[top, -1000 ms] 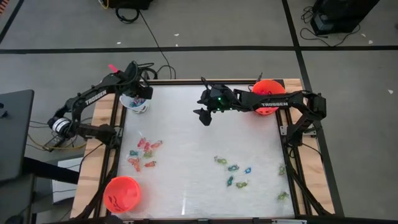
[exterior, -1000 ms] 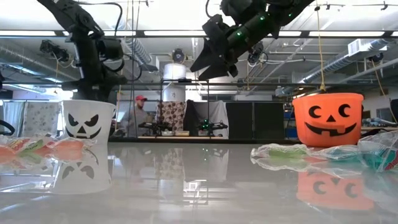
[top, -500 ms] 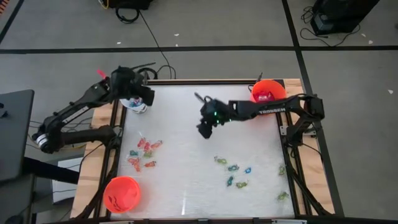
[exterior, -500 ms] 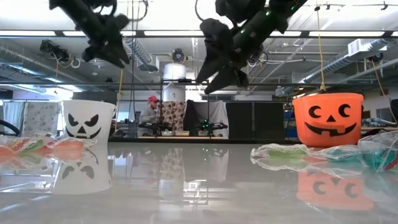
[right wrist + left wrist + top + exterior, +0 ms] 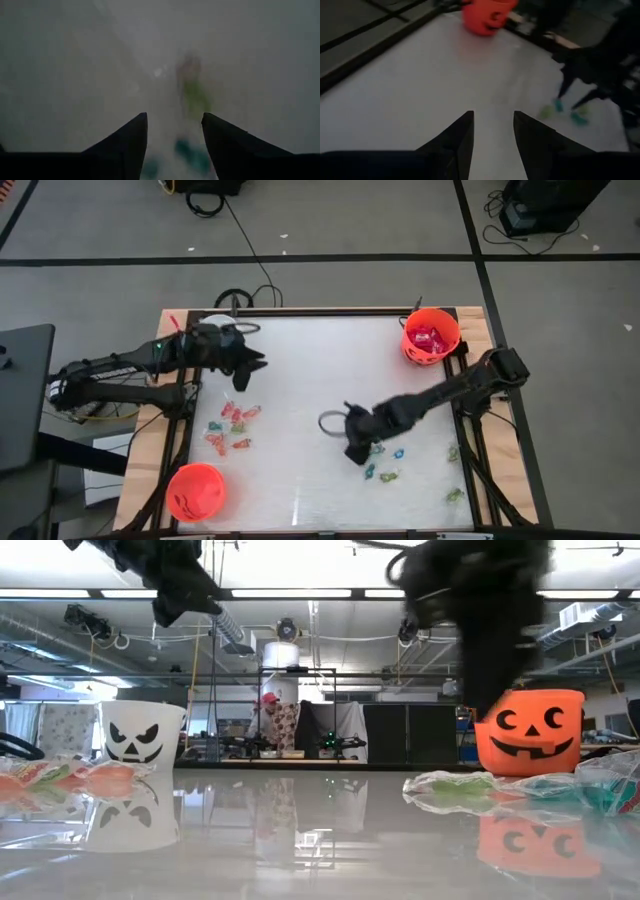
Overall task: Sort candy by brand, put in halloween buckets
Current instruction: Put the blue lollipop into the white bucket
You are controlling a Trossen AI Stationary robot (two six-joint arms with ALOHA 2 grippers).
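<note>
Both grippers are open and hold nothing. My left gripper [image 5: 252, 370] [image 5: 492, 132] hangs above the table just in front of the white bucket [image 5: 214, 322] [image 5: 140, 730]. My right gripper [image 5: 356, 452] [image 5: 174, 135] points down over the green and blue candy [image 5: 378, 463] [image 5: 195, 97] lying at the near right. Red and orange candy [image 5: 232, 426] lies at the left. One orange bucket [image 5: 431, 336] [image 5: 527, 730] at the far right holds red packets. A second orange bucket [image 5: 196, 491] stands at the near left corner.
Two more green pieces [image 5: 454, 452] lie by the table's right edge. The table has a black rail around it. Its middle [image 5: 310, 380] is bare. Beyond the table, in the low view, a person [image 5: 272, 720] stands in the room.
My left gripper has left the white bucket and swung out over the table, toward its middle and near side. My right gripper has swept from the far side, near the far orange bucket, toward the near edge and downward, tipping to point down over the green and blue candy.
</note>
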